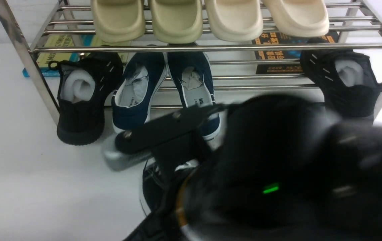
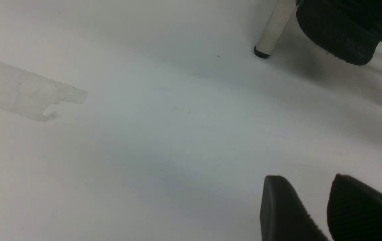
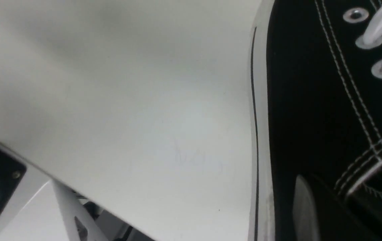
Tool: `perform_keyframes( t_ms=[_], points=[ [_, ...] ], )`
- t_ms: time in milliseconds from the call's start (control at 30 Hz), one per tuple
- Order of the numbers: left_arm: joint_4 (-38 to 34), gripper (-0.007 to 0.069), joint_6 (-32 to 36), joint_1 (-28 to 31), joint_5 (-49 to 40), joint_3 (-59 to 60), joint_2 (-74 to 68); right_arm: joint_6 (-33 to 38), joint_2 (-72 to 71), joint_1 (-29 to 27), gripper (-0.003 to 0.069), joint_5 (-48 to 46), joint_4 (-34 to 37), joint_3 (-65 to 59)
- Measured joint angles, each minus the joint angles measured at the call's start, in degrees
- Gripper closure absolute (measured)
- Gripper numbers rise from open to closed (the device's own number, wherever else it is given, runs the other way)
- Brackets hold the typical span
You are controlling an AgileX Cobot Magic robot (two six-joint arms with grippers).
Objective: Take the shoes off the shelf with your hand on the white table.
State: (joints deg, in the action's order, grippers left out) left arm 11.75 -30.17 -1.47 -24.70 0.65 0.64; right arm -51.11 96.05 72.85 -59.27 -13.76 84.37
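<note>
A black canvas shoe [image 3: 311, 100] with white laces and a white-trimmed sole takes up the right third of the right wrist view, low over the white table [image 3: 127, 100]. My right gripper [image 3: 328, 197] is shut on the shoe's side wall: one grey finger [image 3: 303, 204] presses the outside, the other is hidden inside. In the front view my bulky right arm [image 1: 278, 160] covers most of that shoe [image 1: 149, 190], which sits in front of the chrome shelf [image 1: 211, 48]. My left gripper [image 2: 311, 201] hangs open over bare table [image 2: 177, 134] near a shelf leg [image 2: 273, 30]. A second such shoe is not visible.
The lower tier holds navy slip-ons [image 1: 137, 93] between two black knit shoes [image 1: 84, 97] [image 1: 345, 80]. Beige slides [image 1: 177, 20] sit on the top tier, with books [image 1: 57, 43] behind. The table edge [image 3: 27, 157] shows in the right wrist view.
</note>
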Motion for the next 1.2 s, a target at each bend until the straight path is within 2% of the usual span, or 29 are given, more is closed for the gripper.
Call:
perform_keyframes(
  t_ms=[67, 167, 200, 300, 500, 800, 1200],
  points=[
    [0.0, 0.0385, 0.0, 0.0, 0.0, 0.0, 0.0, -1.2, 2.3, 0.0, 0.0648, 1.5, -1.3, 0.0],
    [0.0, 0.0385, 0.0, 0.0, 0.0, 0.0, 0.0, -7.7, 7.8, 0.0, 0.0645, 5.2, -6.8, 0.0],
    [0.0, 0.0385, 0.0, 0.0, 0.0, 0.0, 0.0, -8.2, 8.3, 0.0, 0.0645, 5.3, -7.1, 0.0],
    [0.0, 0.0385, 0.0, 0.0, 0.0, 0.0, 0.0, -15.5, 12.3, -0.1, 0.0645, 5.0, -12.5, 0.0],
    [0.0, 0.0385, 0.0, 0.0, 0.0, 0.0, 0.0, -23.0, 15.4, -1.8, 0.0645, 4.5, -14.4, 0.0],
    [0.0, 0.0385, 0.0, 0.0, 0.0, 0.0, 0.0, -26.9, 17.5, -5.9, 0.0643, 1.8, -13.1, 0.1],
    [0.0, 0.0385, 0.0, 0.0, 0.0, 0.0, 0.0, -30.2, 17.6, -5.5, 0.0642, -2.7, -14.9, 0.6]
  ],
)
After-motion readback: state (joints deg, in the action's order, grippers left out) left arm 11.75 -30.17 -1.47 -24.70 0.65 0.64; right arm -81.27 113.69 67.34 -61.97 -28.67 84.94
